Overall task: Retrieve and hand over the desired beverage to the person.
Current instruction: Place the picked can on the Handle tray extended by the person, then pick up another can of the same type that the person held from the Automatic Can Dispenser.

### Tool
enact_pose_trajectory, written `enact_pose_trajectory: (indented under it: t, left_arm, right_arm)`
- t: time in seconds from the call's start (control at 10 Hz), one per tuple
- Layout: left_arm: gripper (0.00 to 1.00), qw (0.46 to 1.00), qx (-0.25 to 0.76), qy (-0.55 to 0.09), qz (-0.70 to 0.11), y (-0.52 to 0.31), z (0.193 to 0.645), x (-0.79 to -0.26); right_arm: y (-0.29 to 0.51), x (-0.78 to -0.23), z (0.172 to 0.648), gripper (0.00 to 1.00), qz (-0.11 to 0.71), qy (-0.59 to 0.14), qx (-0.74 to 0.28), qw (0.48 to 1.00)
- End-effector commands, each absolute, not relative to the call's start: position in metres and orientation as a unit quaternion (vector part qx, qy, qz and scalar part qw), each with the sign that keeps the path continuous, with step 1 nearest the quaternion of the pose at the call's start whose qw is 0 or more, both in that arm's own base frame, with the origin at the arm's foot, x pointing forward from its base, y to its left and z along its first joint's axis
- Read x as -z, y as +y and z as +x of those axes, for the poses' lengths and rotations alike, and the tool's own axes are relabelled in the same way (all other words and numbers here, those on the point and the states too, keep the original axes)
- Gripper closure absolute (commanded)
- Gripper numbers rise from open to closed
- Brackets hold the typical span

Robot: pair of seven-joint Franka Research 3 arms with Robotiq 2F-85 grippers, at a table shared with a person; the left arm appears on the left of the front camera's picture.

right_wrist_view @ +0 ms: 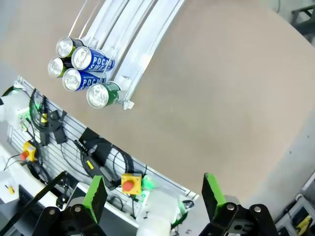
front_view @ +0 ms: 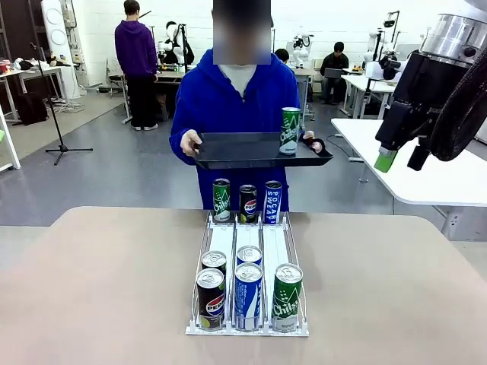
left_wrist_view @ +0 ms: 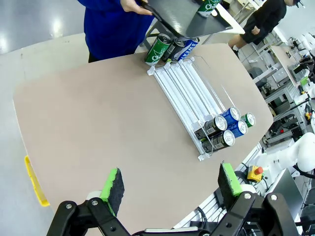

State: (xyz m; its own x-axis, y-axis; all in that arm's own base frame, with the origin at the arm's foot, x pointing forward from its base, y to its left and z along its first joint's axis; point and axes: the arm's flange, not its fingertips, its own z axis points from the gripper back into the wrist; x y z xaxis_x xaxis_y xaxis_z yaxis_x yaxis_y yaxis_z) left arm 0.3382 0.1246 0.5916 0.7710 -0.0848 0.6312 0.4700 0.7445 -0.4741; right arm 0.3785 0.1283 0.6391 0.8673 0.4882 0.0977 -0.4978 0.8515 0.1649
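The left fingers (left_wrist_view: 112,185) stand spread wide with nothing between them, raised high by one edge of the tan surface (left_wrist_view: 98,123). Ahead of them lies a broad bare stretch, and the white can rack (left_wrist_view: 189,88) runs ahead and to their right, well apart. Five cans (left_wrist_view: 224,129) crowd the rack's end nearer those fingers and three cans (left_wrist_view: 172,48) stand at its far end. Just past them the person (left_wrist_view: 106,24) in a blue hoodie holds a black tray (left_wrist_view: 182,17) with a green Chilsung can (left_wrist_view: 208,6) upright on it. The right fingers (right_wrist_view: 211,191) are also spread and empty, raised off to the side. The surface's edge runs slantwise just ahead of them, bare tan surface fills the room ahead and to their right, and the rack's five cans lie far ahead to their left. Below that edge a yellow emergency-stop box (right_wrist_view: 129,183) sits among cables. Behind the person is a grey-floored lab with a white table (front_view: 426,179) and other people (front_view: 135,61).
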Motion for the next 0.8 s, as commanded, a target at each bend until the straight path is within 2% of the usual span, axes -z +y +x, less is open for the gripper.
enact_pose_trajectory:
  t: [0.0,0.7]
  left_arm:
    - [0.00,0.878,0.168,-0.308,-0.327,0.1260,0.3378,-0.5902]
    - [0.00,0.878,0.168,-0.308,-0.327,0.1260,0.3378,-0.5902]
  right_arm:
    - [0.1292,-0.6408,0.3809,0.00,0.091,-0.022,-0.259,0.961]
    - [0.1292,-0.6408,0.3809,0.00,0.091,-0.022,-0.259,0.961]
